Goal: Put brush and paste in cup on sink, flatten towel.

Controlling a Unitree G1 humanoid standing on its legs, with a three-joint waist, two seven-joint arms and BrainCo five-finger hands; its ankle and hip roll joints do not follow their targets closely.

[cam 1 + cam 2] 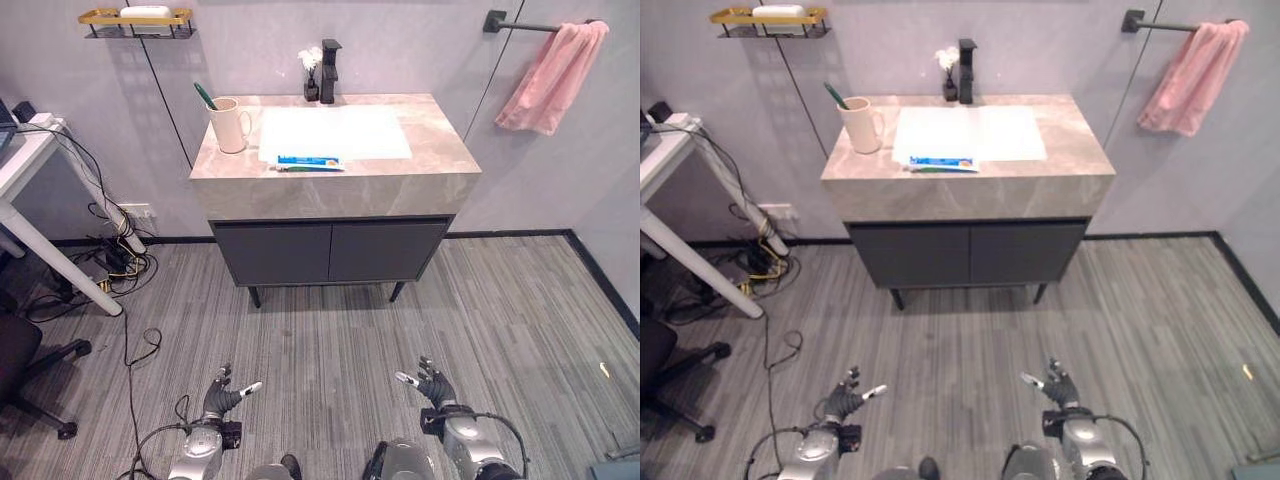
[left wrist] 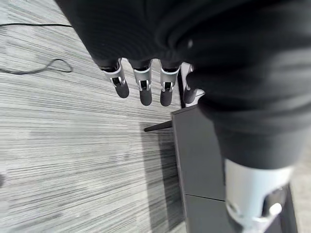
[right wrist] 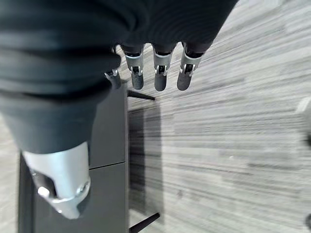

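A cream cup [image 1: 231, 125] stands on the left of the stone sink counter [image 1: 440, 150], with a green toothbrush [image 1: 204, 96] upright in it. A blue toothpaste tube [image 1: 309, 162] lies flat at the front of the white basin [image 1: 333, 132]. A pink towel [image 1: 553, 77] hangs bunched on a black bar [image 1: 525, 25] on the right wall. My left hand [image 1: 221, 398] and right hand [image 1: 434, 388] hang low over the floor, far from the counter, fingers [image 2: 141, 85] straight and holding nothing.
A black tap [image 1: 329, 70] and a small vase of white flowers [image 1: 311, 72] stand behind the basin. A dark cabinet [image 1: 330, 250] sits under the counter. A gold shelf [image 1: 135, 18] is on the wall. A white desk [image 1: 30, 160], cables and an office chair [image 1: 25, 360] are at the left.
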